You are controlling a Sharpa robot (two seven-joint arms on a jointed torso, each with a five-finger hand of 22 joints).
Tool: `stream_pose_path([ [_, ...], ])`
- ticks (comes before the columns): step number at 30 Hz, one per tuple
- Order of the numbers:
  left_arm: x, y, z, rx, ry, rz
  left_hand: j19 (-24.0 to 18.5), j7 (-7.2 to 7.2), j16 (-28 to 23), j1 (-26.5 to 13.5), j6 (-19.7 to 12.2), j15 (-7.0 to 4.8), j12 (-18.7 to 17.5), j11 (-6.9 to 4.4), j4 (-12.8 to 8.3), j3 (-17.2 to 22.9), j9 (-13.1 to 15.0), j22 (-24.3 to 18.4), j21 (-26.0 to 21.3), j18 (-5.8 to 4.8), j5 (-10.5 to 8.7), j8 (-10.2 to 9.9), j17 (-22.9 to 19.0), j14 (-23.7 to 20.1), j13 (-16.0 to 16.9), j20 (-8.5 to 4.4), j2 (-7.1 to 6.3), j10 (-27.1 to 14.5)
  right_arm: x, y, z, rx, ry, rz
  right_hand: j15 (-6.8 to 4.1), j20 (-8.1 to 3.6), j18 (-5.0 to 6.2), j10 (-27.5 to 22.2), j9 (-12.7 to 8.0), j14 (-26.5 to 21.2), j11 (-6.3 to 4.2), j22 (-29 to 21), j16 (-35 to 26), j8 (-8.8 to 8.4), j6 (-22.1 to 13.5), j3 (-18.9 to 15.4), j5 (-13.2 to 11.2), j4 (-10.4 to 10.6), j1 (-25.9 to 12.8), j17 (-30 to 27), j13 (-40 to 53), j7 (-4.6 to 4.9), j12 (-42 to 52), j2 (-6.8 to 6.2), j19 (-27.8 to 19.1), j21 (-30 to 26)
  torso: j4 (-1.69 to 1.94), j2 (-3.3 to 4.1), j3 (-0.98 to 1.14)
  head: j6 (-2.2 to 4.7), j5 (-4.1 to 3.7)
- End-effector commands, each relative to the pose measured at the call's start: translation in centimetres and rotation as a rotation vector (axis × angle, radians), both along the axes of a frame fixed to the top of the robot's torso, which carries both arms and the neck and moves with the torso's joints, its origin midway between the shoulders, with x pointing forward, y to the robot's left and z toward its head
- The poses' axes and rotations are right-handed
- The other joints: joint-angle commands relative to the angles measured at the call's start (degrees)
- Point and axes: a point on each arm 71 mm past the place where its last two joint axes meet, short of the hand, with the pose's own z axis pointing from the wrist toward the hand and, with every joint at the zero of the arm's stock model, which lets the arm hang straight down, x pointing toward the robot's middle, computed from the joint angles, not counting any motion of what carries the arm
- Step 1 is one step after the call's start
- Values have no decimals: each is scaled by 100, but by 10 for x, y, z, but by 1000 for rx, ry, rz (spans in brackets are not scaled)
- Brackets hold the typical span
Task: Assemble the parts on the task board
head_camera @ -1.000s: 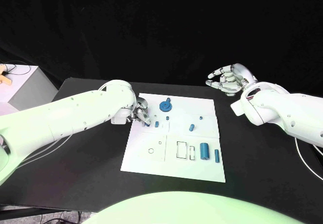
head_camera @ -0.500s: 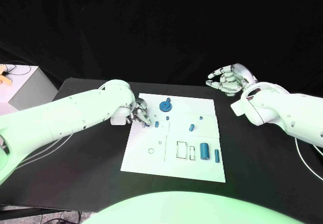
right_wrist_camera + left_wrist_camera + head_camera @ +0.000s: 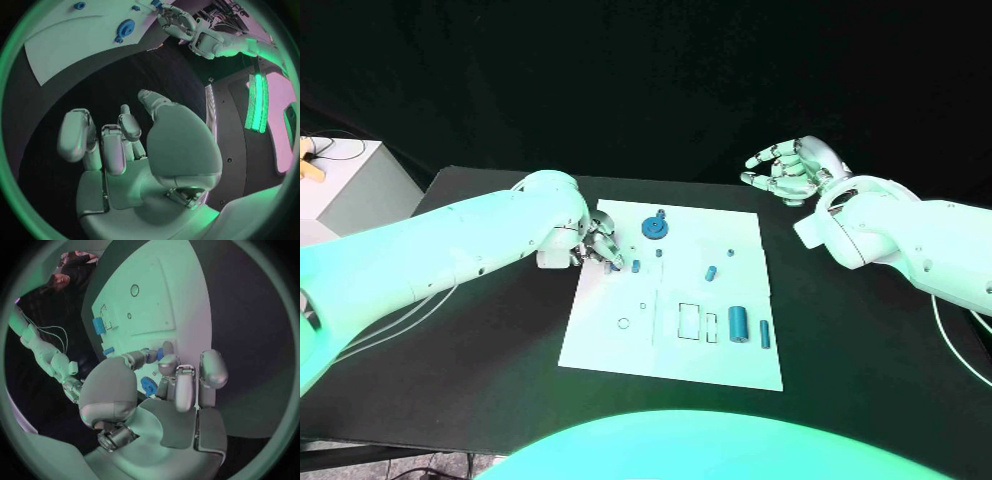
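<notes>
Two hands are seen. At the task board's (image 3: 733,300) left edge, the left hand (image 3: 600,246) is lowered with fingertips gathered beside a small blue part (image 3: 635,266); whether anything is pinched cannot be told. Off the board's far right corner, the right hand (image 3: 790,170) is held raised, fingers curled, empty.

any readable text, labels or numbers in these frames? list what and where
None readable.
task board: printed outlines only (a small circle, rectangles), no letters or numbers that can be made out.
blue parts: no markings visible.
left hand and right hand: no logo or label legible.
</notes>
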Motion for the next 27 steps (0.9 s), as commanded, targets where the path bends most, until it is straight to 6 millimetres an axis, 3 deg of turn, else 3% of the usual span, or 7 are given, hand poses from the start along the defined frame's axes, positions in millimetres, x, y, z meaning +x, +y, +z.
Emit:
stream_pose_path([
  [1,-2,-1,-6,20,10,-1,24,-124,29,-3,168,-39,13,9,-1205,1163,-12,-2,17,-93,37,-25,1238,539,-5,-10,68,33,0,1,0,-4,-2,15,31,-13,80,20,8,262,-2,417,-9,17,-37,-4,26,37,43,497,0,-16,5,14,13,-36,-2,1,2,-1,7],
  [18,-2,-6,-10,46,61,-19,8,-123,35,-49,172,-40,33,10,-1202,1138,-2,-24,4,-88,46,-27,1250,542,41,-12,66,60,-1,2,0,-3,-2,16,30,-13,79,23,8,262,-2,420,-10,21,-40,-3,27,37,47,496,3,-16,8,12,15,-33,-10,-1,13,-1,-2],
  [27,1,-7,-11,55,51,-7,4,-129,36,-82,190,-40,27,6,-1183,1113,10,-29,0,-88,54,-18,1253,543,31,-12,81,64,-1,2,0,-2,-3,16,30,-13,79,23,8,262,-2,420,-10,21,-40,-3,27,37,47,496,3,-16,8,12,15,-33,-6,-1,6,-1,-14],
])
